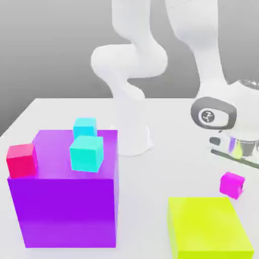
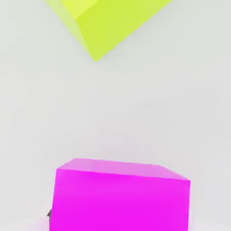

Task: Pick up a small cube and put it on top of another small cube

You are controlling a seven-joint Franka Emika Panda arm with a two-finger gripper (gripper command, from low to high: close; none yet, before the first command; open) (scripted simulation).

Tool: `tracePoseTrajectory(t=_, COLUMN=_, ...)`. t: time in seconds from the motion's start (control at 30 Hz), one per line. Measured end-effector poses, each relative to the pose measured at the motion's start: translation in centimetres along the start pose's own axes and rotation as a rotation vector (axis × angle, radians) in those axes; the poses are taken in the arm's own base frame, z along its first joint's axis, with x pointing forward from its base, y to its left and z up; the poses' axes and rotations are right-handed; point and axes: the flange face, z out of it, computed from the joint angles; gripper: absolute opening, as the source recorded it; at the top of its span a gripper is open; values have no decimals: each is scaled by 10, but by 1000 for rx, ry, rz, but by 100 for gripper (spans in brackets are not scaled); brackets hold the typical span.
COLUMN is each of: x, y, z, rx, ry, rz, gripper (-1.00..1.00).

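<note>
The small cube point(image 1: 230, 184), bright magenta, is at the exterior view's right, just behind the yellow-green block point(image 1: 208, 227). My gripper point(image 1: 236, 177) comes down on it from above, under the white hand point(image 1: 222, 114), and is shut on it. In the hand view the small cube point(image 2: 119, 198) looms close, with the white table beyond it. Another small cube point(image 1: 22, 160), crimson, sits far off at the upper left edge of the big purple block point(image 1: 63, 210). I cannot tell whether it rests on that block or beside it.
Two cyan small cubes point(image 1: 84, 127) point(image 1: 87, 153) sit on the purple block's top. The yellow-green block's corner point(image 2: 103, 22) shows in the hand view beyond the magenta cube. The arm's white base point(image 1: 132, 136) stands behind the purple block on the white table point(image 1: 172, 167).
</note>
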Motion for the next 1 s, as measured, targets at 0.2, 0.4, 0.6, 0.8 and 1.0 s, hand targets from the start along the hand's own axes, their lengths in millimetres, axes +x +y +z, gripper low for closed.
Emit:
tracePoseTrajectory(t=0.2, x=38, y=-52, z=-33, rx=17, ry=105, rz=76, gripper=-100)
tracePoseTrajectory(t=0.4, x=180, y=-147, z=-99, rx=9, ry=235, rz=388, gripper=-100)
tracePoseTrajectory(t=0.6, x=385, y=-155, z=-202, rx=-34, ry=194, rz=832, gripper=-100)
tracePoseTrajectory(t=0.8, x=507, y=-95, z=-278, rx=-9, ry=41, rz=1129, gripper=-100)
tracePoseTrajectory(t=1.0, x=522, y=-85, z=-221, rx=4, ry=13, rz=1173, gripper=100)
